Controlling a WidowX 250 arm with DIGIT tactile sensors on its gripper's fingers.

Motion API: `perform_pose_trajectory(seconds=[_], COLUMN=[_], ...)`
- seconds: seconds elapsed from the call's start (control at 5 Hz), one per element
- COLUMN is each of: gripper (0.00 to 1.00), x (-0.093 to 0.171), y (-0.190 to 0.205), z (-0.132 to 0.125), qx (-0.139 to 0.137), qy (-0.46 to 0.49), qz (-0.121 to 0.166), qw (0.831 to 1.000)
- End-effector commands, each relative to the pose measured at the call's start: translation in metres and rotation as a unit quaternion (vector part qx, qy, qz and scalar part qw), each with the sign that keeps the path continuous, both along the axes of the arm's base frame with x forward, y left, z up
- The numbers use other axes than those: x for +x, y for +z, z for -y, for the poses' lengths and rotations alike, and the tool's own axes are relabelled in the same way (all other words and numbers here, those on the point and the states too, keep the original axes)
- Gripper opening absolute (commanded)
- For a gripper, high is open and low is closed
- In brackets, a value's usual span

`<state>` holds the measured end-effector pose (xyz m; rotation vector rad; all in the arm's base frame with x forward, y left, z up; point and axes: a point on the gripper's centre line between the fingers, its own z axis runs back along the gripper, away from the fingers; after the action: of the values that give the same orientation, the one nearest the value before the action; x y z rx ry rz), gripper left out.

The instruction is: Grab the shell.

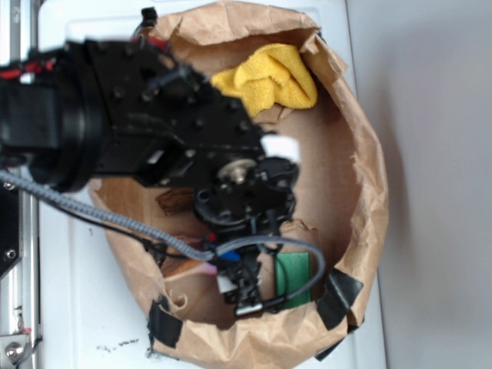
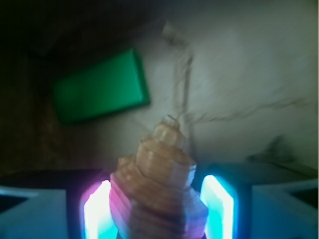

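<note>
surface: white tabletop [image 1: 77, 307], with a crumpled brown paper bag [image 1: 361, 154] laid open as a walled ring; black tape patches [image 1: 163, 327] on its near rim.
left of scene: black arm [image 1: 115, 108] reaching in from the left and covering much of the bag floor; a dark brown piece [image 1: 174, 201] peeks out beneath it, too hidden to identify.
centre far: yellow cloth [image 1: 269, 77] bunched against the far wall.
centre near: gripper [image 1: 247, 296] pointing down near the bag's near wall, green block [image 1: 292, 278] just to its right.
shell: orange-tan ribbed spiral [image 2: 157, 189]; hidden under the arm in the exterior view, in the wrist view sitting between the two lit fingers [image 2: 97, 214], tip pointing away from the camera.
gripper state: [image 2: 158, 211] jaws narrowed onto the shell's wide body, pads at both flanks; looks like contact, but glow and blur stop me confirming a firm clamp.
handling: probably light, rigid, glossy so slippery; thin tip likely brittle. Best hold is across the ribbed bulbous body, where ridges give bite, not the tapering point.
relation: shell centred in the jaws, green block [image 2: 99, 89] well beyond, up and left.
</note>
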<state>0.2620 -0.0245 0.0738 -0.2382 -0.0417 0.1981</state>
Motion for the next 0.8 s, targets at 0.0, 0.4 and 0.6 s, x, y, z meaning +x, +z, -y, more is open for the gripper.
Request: perform_pose_trajectory(seconds=[0.0,0.4,0.6], gripper=[0.0,0.0,0.0], x=[-0.003,-0.002,-0.001], y=[0.053,0.077,0.099], z=[0.003,-0.009,-0.026], qx=[0.21,0.161,0.135], qy=[0.074,0.051,0.052], qz=[0.075,0.053,0.048], qw=[0.972,0.984,0.988])
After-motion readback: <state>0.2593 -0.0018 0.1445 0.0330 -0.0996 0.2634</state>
